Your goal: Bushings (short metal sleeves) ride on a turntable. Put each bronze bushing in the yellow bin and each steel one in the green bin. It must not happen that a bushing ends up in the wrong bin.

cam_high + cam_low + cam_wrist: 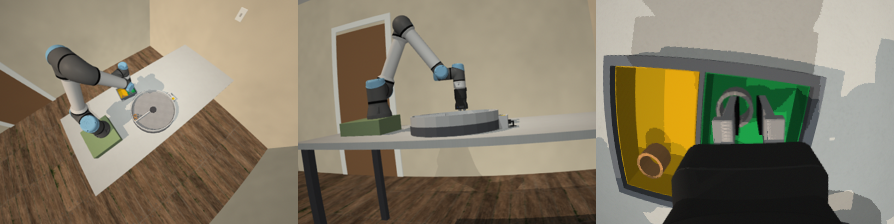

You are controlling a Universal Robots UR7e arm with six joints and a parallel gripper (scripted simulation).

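My gripper points down over the green bin. Its fingers stand apart with green bin floor showing between them. A grey steel bushing shows as a ring in the green bin, partly hidden by the left finger. A bronze bushing lies in the yellow bin, at its lower left in the wrist view. On the turntable, a small cluster of orange-brown bushings and grey ones lies at the left rim, against a thin bar.
The turntable's raised round wall stands beside the bins. A dark divider parts the two bins. A small white fixture with a yellow spot sits at the turntable's outer side. The arm stands on a green block.
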